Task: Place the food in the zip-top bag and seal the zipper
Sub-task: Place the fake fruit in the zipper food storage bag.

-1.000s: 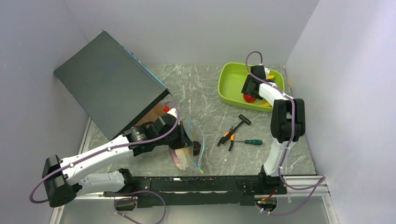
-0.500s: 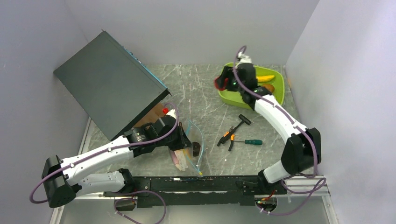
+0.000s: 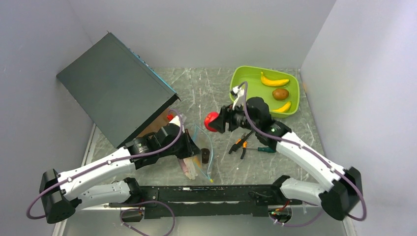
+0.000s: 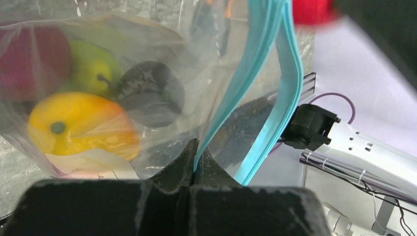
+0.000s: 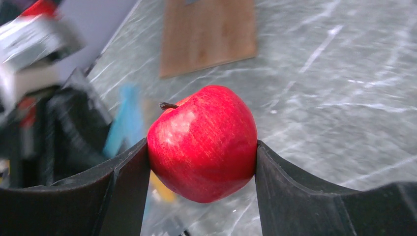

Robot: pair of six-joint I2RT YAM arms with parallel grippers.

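Observation:
The clear zip-top bag [image 3: 202, 156] lies at table centre-left, its blue-green zipper [image 4: 263, 83] gaping open. My left gripper [image 4: 195, 150] is shut on one lip of that zipper. Inside the bag sit an orange [image 4: 81, 123], a green apple [image 4: 91, 64], a purple piece [image 4: 29, 61] and a dark plum [image 4: 150, 93]. My right gripper [image 5: 201, 162] is shut on a red apple [image 5: 202, 142], held in the air just right of the bag's mouth [image 3: 212, 121]. Two yellow bananas [image 3: 274, 81] and a brown potato [image 3: 280, 93] remain in the lime-green tray [image 3: 241, 78].
Black-and-orange pliers [image 3: 239, 144], a small black hammer [image 3: 254, 128] and a green-handled screwdriver [image 3: 263, 149] lie right of the bag. A large dark box [image 3: 113, 86] leans at the back left over a brown board [image 5: 206, 34].
My right arm lifted the red apple out of the lime-green tray and carried it left and nearer, up to the bag's mouth. The left gripper kept its hold on the zipper.

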